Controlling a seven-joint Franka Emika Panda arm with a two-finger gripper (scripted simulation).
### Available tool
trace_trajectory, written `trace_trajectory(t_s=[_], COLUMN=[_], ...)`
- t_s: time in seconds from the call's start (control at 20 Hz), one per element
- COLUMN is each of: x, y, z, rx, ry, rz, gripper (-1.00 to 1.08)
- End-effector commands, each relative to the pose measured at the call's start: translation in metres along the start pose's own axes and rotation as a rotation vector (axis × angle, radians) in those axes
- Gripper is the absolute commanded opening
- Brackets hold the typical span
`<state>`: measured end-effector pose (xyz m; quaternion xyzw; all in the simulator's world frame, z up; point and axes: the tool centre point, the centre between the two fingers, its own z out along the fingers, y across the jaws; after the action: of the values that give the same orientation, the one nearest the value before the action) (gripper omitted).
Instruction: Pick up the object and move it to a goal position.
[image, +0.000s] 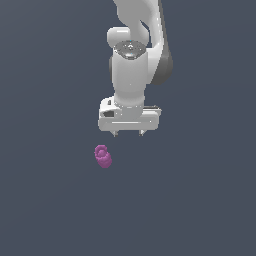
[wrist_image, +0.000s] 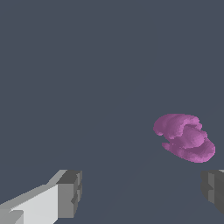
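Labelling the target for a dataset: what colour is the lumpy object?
Magenta-purple all over; the object shows best in the wrist view.

The object (image: 103, 156) is magenta-purple; the gripper (image: 129, 133) is white with dark grey pads (wrist_image: 70, 194); the surface (image: 45, 200) is plain slate blue-grey.

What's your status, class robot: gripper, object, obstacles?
Gripper open, empty. Magenta object on the surface, outside the jaws, toward the exterior view's left. No obstacle visible between them.
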<state>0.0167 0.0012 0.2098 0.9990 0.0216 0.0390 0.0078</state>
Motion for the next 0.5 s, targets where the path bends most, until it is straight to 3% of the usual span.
trace_trajectory(t_s=[0.0, 0.45], x=[0.0, 0.01], y=[0.0, -0.006], z=[0.0, -0.019], rx=[0.0, -0.018], ry=[0.0, 0.036], rz=[0.0, -0.062], gripper=[1.0, 1.0])
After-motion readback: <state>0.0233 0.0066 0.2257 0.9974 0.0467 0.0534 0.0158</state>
